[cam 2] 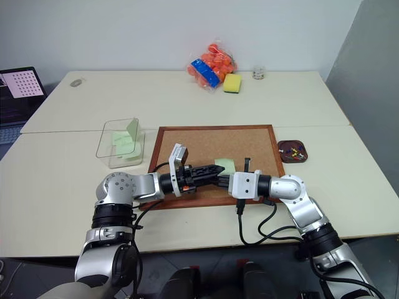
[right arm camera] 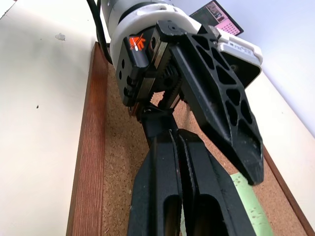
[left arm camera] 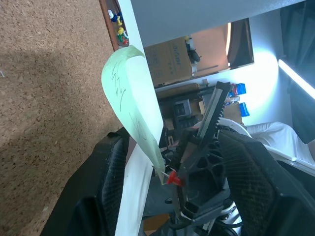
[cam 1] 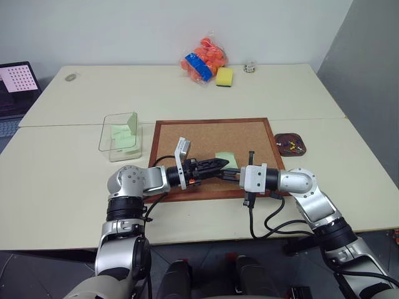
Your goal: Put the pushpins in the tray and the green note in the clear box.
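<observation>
While the right gripper (cam 1: 235, 174) pinches a red pushpin stuck through a green note (cam 1: 226, 159) with its fingers pressed together, the left gripper (cam 1: 215, 165) faces it tip to tip with jaws spread to either side of those fingers. Both hang over the cork board (cam 1: 215, 134), the note curling up between them. To the right lies the tray (cam 1: 291, 143) holding pushpins (cam 1: 292, 147); to the left stands the clear box (cam 1: 120, 136) with green slips inside.
</observation>
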